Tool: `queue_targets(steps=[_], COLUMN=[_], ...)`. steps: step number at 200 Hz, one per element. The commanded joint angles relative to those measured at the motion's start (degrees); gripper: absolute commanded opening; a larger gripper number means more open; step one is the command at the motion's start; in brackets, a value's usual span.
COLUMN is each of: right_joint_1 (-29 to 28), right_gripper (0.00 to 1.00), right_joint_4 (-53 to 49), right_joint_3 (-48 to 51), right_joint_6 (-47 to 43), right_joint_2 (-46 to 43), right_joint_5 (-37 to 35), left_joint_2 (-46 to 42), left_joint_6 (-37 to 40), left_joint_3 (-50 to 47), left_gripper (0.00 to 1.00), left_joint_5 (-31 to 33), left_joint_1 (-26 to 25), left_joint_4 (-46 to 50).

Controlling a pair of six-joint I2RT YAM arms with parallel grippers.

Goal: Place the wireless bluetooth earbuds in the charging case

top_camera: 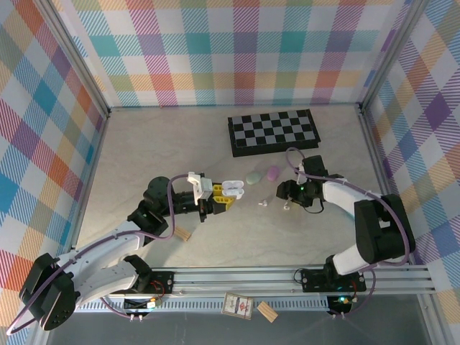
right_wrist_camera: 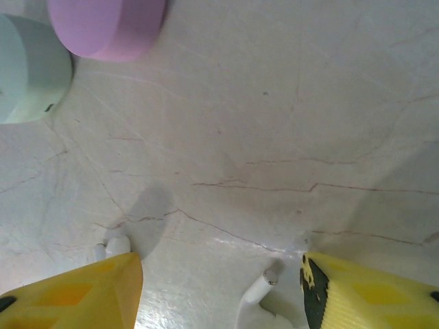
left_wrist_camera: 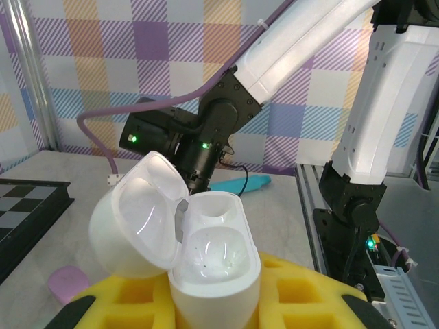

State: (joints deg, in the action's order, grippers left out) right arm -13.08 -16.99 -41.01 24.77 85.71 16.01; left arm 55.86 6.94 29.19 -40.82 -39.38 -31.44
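Observation:
My left gripper point(top_camera: 221, 197) is shut on the white charging case point(top_camera: 231, 188). In the left wrist view the case point(left_wrist_camera: 214, 271) stands upright between the yellow fingers point(left_wrist_camera: 312, 298), lid point(left_wrist_camera: 134, 219) swung open to the left and both sockets empty. My right gripper point(top_camera: 286, 195) is open and low over the table. One white earbud point(right_wrist_camera: 259, 296) lies between its yellow fingers point(right_wrist_camera: 75, 295), close to the right one, stem pointing up. A second white earbud point(right_wrist_camera: 114, 245) peeks out beside the left finger. Both earbuds point(top_camera: 264, 203) point(top_camera: 285, 206) lie on the table right of the case.
A pale green case point(top_camera: 253, 176) and a purple case point(top_camera: 272, 172) lie shut just behind the earbuds. A black chessboard point(top_camera: 273, 131) sits at the back. A tan wooden block point(top_camera: 185, 233) lies near the left arm. Another block point(top_camera: 267, 311) and a card point(top_camera: 237, 305) rest on the front rail.

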Motion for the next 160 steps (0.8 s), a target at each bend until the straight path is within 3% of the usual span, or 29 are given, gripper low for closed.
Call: queue_targets(steps=[1,45,82,110,160], right_joint_1=[-1.0,-4.4,-6.8,-7.0,-6.8], right_gripper=[0.63,0.63,0.63,0.63,0.67], right_joint_4=[-0.9,-3.3,-5.9,-9.9,-8.1], right_joint_3=[1.7,4.4,4.3,2.0,-4.7], right_joint_6=[-0.2,0.6,0.9,0.2,-5.7], right_joint_2=[-0.3,-4.1,-8.6,-12.1,-2.5], right_joint_5=[2.1,0.8,3.7,-2.2,-5.6], left_joint_2=[-1.2,-2.0,-2.0,-1.9,-1.1], left_joint_6=[0.7,0.6,0.1,-0.3,-0.4], left_joint_3=[0.9,-0.1,-0.2,-0.2,0.5], left_gripper=[0.05,0.04,0.04,0.04,0.03], left_joint_5=[0.7,2.6,3.0,2.3,1.6], left_joint_1=[-0.4,-0.4,-0.4,-0.4,-0.4], left_joint_4=[-1.1,-2.6,-2.9,-2.9,-3.1])
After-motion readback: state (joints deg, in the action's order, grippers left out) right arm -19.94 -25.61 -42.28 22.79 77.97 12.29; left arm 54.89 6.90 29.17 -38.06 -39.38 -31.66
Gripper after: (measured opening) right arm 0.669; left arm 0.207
